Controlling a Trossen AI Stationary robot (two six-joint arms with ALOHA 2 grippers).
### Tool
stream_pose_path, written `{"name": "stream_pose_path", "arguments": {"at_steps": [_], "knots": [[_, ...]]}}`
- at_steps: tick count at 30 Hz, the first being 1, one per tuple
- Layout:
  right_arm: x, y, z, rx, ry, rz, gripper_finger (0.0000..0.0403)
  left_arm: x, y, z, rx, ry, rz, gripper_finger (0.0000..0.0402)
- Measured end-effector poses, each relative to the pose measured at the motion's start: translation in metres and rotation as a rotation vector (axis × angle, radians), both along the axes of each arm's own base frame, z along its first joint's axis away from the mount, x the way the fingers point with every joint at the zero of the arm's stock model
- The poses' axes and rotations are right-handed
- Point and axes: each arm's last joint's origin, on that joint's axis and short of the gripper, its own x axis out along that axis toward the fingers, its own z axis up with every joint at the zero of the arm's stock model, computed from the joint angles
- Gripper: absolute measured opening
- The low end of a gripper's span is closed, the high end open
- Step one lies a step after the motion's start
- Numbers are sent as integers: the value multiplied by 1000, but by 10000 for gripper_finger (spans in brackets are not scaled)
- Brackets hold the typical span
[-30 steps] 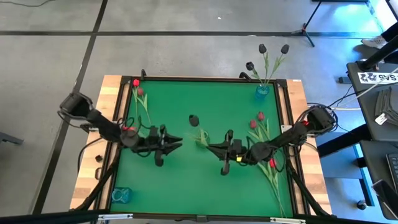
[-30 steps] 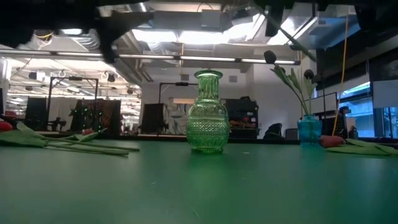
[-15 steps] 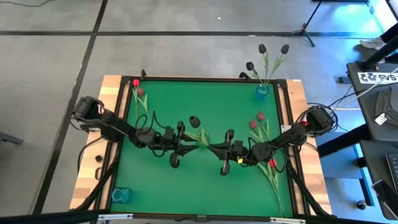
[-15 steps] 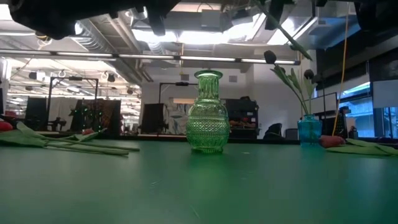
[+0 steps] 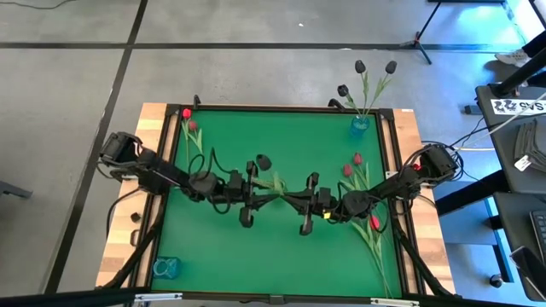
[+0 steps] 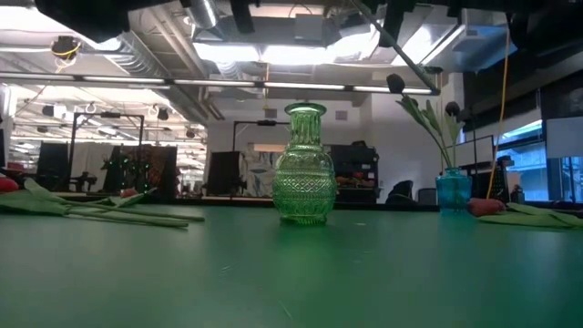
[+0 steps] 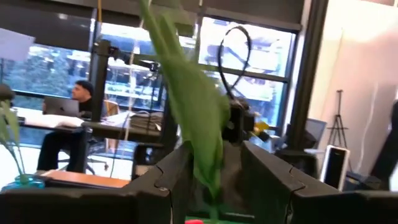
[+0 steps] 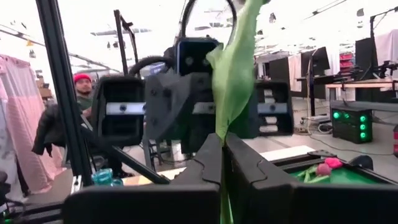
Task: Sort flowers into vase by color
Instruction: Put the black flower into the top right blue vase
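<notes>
green table, right gripper pinching flower

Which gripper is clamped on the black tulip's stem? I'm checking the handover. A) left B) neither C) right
C: the right gripper is shut on the black tulip, its leaf rising between the fingers, while the left gripper is open around it.

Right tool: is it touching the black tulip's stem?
Touching. The right wrist view shows the right tool shut on the black tulip, its green stem and leaf pinched between the fingers.
</notes>
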Motion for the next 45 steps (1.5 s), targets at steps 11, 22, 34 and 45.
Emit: {"name": "stream_pose_path", "arguments": {"at_steps": [11, 22, 34, 45], "knots": [[0, 1, 0, 0, 3, 3, 4, 4, 11, 3, -47, -11, 6, 97], [1, 0, -6, 5, 71, -37, 71, 6, 6, 0, -46, 51, 33, 5], [24, 4, 7, 13, 435, -8, 212, 8, 2, -18, -60, 232, 6, 3], [35, 12, 33, 53, 665, 94, 144, 4, -16, -23, -37, 281, -52, 3]]}}
